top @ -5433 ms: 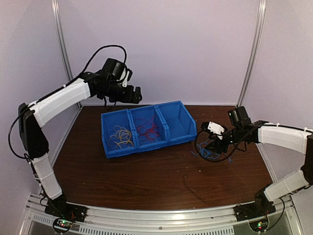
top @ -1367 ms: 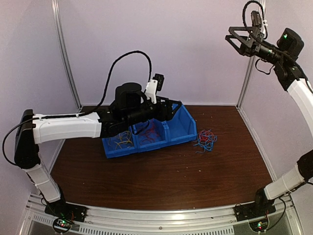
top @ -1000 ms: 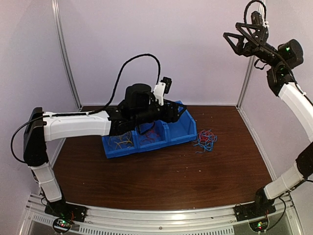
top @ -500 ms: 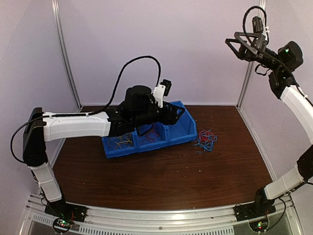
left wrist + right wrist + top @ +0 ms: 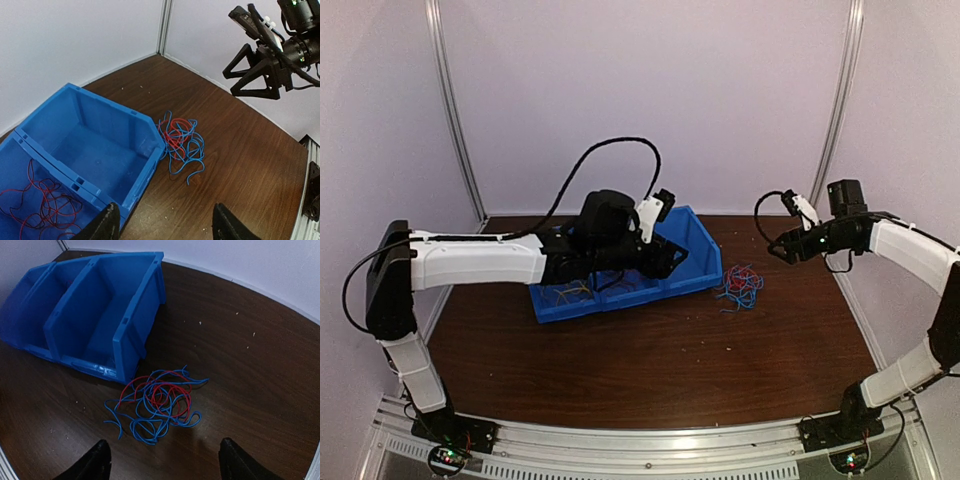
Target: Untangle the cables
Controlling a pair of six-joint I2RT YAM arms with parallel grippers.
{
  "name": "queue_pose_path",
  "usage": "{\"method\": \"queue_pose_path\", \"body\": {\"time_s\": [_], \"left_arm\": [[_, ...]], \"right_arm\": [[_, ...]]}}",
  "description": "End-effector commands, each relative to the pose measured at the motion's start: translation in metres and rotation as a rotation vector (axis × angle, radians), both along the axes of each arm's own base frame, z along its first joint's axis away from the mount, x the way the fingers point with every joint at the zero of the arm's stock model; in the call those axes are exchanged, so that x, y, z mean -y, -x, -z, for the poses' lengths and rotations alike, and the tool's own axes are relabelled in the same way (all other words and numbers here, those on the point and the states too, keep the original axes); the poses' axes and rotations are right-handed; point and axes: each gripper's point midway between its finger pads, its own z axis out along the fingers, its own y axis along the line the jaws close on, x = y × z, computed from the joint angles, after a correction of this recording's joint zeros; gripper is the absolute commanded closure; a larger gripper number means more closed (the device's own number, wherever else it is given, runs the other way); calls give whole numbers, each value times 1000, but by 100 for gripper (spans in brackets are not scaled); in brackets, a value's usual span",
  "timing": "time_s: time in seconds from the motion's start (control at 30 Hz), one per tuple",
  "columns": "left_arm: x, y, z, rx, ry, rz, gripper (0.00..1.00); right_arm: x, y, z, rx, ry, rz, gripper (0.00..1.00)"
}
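Bins (image 5: 705, 255), three blue ones, are standing in a touching row on the bench (image 5: 650, 370). The cables (image 5: 155, 407) are lying in three bunches. One yellow bunch (image 5: 568, 292) is sitting in the left bin, and one red bunch (image 5: 40, 210) is sitting in the middle bin. One blue-and-red tangle (image 5: 741, 285) is resting on the bench just beside the right bin's outer wall.

The left gripper (image 5: 165, 207) is hovering above the right bin with its jaws spread wide, holding and touching nothing. The right gripper (image 5: 163, 442) is hanging in the air to the right of the tangle, clear of the bench. Its jaws are likewise gaping wide and gripping nothing, and in its wrist view the tangle is showing between the two fingers (image 5: 97, 460).
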Motion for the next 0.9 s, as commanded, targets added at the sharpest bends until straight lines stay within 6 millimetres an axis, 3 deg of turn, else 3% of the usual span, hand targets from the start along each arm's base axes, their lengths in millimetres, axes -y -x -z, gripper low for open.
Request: {"method": "queue_pose_path", "body": {"time_s": [0.0, 0.07, 0.3, 0.5, 0.7, 0.87], "left_arm": [[-2, 14, 21, -66, 30, 46, 36], [-3, 18, 24, -76, 53, 56, 37], [15, 23, 18, -151, 146, 104, 39], [28, 18, 31, -198, 149, 100, 41], [14, 14, 35, -163, 80, 53, 42], [-12, 24, 32, -128, 83, 28, 41]], "right_arm": [[12, 17, 26, 13, 196, -101, 33], [9, 19, 32, -20, 187, -121, 39], [0, 13, 55, -74, 152, -176, 44], [-6, 5, 56, -89, 127, -203, 49], [-7, 7, 43, -60, 139, -210, 51], [-19, 11, 51, -55, 173, -266, 52]]}}
